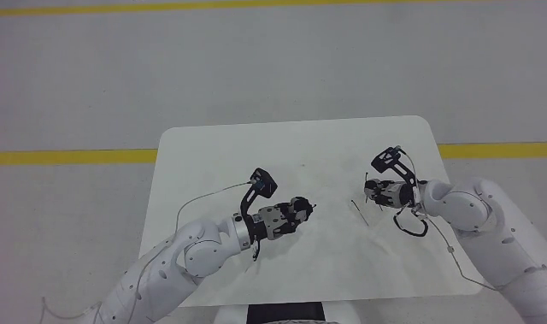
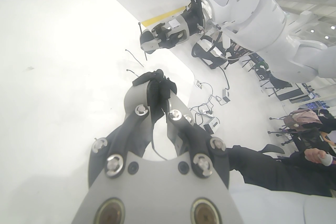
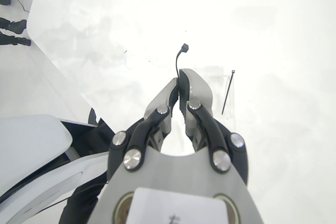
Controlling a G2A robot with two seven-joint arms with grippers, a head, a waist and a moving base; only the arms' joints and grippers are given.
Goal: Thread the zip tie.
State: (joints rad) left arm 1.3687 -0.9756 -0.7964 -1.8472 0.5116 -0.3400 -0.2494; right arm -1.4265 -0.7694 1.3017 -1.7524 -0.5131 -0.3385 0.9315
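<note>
Right gripper (image 3: 179,79) pinches the zip tie (image 3: 177,62), head poking past its tips, right of centre in the top view. Left gripper (image 2: 157,79) (pressed together, a thin strand (image 2: 153,141) trailing back) sits well apart, lower centre.

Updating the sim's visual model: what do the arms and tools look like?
The left arm and right arm have glossy white rounded shells, with thin grey cables running outside. Wrists are black and grey, each with a black boxy camera on a bracket. The left tool and right tool match: silver-grey base plate, black links with round silver bolts, silver fingers with ribbed black pads.
</note>
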